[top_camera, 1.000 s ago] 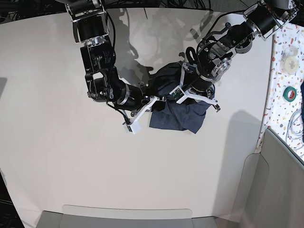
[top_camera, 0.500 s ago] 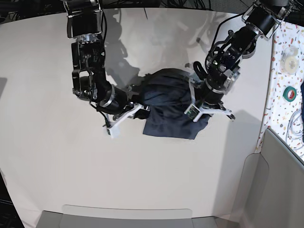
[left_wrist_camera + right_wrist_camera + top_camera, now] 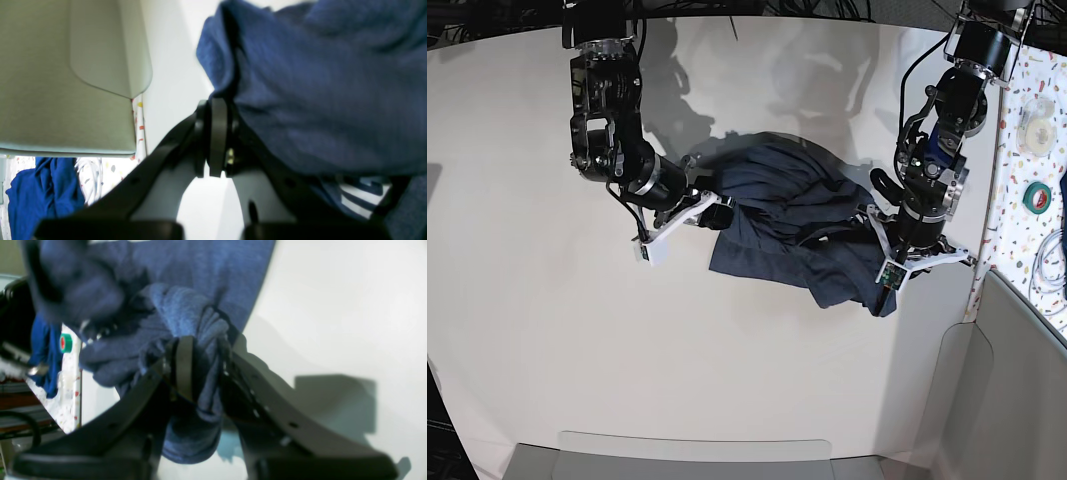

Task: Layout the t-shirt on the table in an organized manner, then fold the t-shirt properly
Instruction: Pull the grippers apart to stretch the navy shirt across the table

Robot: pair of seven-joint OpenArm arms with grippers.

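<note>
White matte surface [image 3: 537, 330] fills the base view, and the t-shirt [image 3: 777, 215] hangs as a bunched navy mass above its middle, strung between the two arms. Over the last second the arms have drawn apart, so the cloth that was a tight clump is now stretched wide and sagging between them; judged from this, the layout stage is under way and no fold has begun. To one side of the shirt, the left gripper [image 3: 217, 140] has its jaws pressed together on a pinch of fabric at the shirt's edge. On the opposite side, the right gripper [image 3: 196, 370] has its jaws narrowly parted around a thick wad of cloth. Bare surface lies open in front of the shirt, while the speckled strip [image 3: 1027, 180] sits just beyond the left arm.
</note>
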